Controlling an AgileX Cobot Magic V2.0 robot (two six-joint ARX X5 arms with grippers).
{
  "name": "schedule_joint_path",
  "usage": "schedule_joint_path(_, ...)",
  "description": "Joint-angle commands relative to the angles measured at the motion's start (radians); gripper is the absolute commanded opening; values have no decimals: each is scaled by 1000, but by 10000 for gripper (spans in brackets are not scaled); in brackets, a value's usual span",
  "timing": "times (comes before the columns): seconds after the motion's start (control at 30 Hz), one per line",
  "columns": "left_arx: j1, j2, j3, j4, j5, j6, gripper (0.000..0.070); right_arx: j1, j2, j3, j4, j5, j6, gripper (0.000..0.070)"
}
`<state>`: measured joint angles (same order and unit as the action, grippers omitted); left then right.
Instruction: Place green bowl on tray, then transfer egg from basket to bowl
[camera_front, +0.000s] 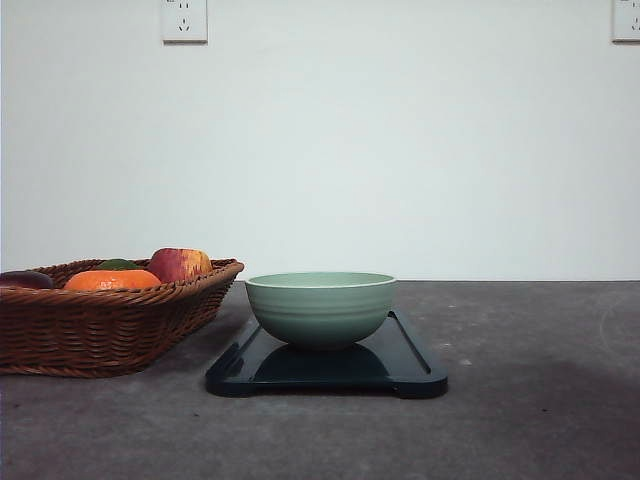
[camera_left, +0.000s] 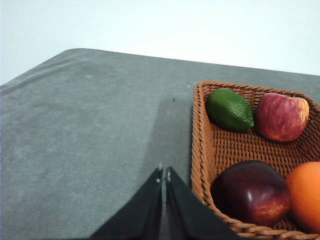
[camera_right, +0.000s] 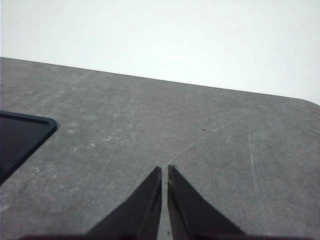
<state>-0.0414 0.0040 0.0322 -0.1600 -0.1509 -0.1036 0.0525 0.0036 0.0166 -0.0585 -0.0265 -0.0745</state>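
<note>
While the green bowl (camera_front: 320, 308) sits upright on the dark tray (camera_front: 412, 366), the brown woven basket (camera_front: 110, 325) rests just beside the tray, on its left, on the grey worktop (camera_front: 530, 400). In the basket there are a dark red plum (camera_left: 251, 192), an orange (camera_front: 112, 280), a green lime (camera_left: 230, 109) and a red apple (camera_front: 180, 264). I cannot see an egg among them, and I cannot see inside the bowl from the front.

In the left wrist view, the left gripper (camera_left: 164, 174) hangs over the worktop close to the basket's edge. Its fingers (camera_left: 150, 205) are pressed together and hold nothing.

In the right wrist view, the right gripper (camera_right: 164, 170) hangs over bare worktop, with a corner of the tray off to one side. Its fingers (camera_right: 190, 210) are pressed together too, with only a thin slit between them, and they hold nothing.
</note>
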Motion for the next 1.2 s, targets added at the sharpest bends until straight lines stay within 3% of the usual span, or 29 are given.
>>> schedule_joint_path(0.0, 1, 0, -18, 11, 2, 9, 0, 3, 0, -4, 14, 1, 10, 15)
schedule_joint_path(1.17, 1, 0, -18, 11, 2, 9, 0, 3, 0, -4, 14, 1, 10, 15)
